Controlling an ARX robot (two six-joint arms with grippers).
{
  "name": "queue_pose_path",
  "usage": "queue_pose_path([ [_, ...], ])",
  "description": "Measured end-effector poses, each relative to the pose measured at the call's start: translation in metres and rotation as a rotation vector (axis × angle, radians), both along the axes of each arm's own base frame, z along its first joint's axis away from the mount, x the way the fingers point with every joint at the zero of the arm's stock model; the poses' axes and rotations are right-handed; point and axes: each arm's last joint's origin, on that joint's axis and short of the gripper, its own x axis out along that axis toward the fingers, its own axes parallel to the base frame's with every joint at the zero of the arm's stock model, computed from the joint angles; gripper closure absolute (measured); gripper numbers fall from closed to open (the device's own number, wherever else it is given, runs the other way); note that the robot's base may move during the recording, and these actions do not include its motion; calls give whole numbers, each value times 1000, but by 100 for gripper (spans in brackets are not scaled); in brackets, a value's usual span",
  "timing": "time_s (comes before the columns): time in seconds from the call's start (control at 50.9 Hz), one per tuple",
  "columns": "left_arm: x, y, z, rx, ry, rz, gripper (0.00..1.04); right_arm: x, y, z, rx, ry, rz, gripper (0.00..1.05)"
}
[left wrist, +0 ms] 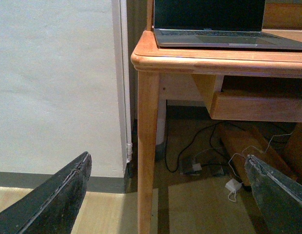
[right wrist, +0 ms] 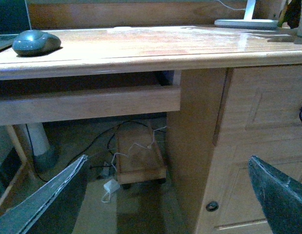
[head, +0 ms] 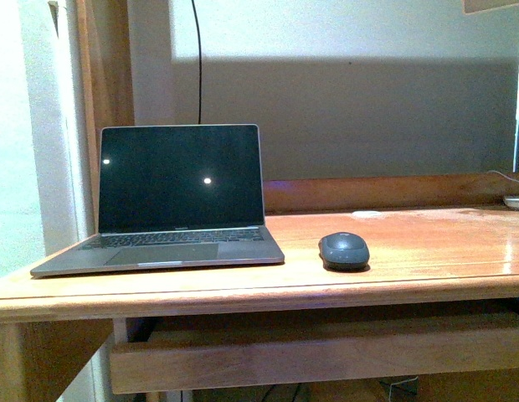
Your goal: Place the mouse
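Note:
The dark grey oval mouse lies on the wooden desk, just right of the open laptop. It also shows in the right wrist view near the desk's front edge. Neither arm shows in the front view. My left gripper is open and empty, low in front of the desk's left leg. My right gripper is open and empty, below the desktop, facing the drawer unit.
A pull-out tray hangs under the desktop. A white lamp base stands at the desk's back right. Cables and a white adapter lie on the floor beside a low wooden stand. A wall is left of the desk.

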Motion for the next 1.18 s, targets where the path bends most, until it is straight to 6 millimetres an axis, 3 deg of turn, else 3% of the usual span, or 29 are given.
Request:
queue_pose_path([
  [1.179,0,0,0,0,0,0,8,0,0,0,0,0,0,7],
])
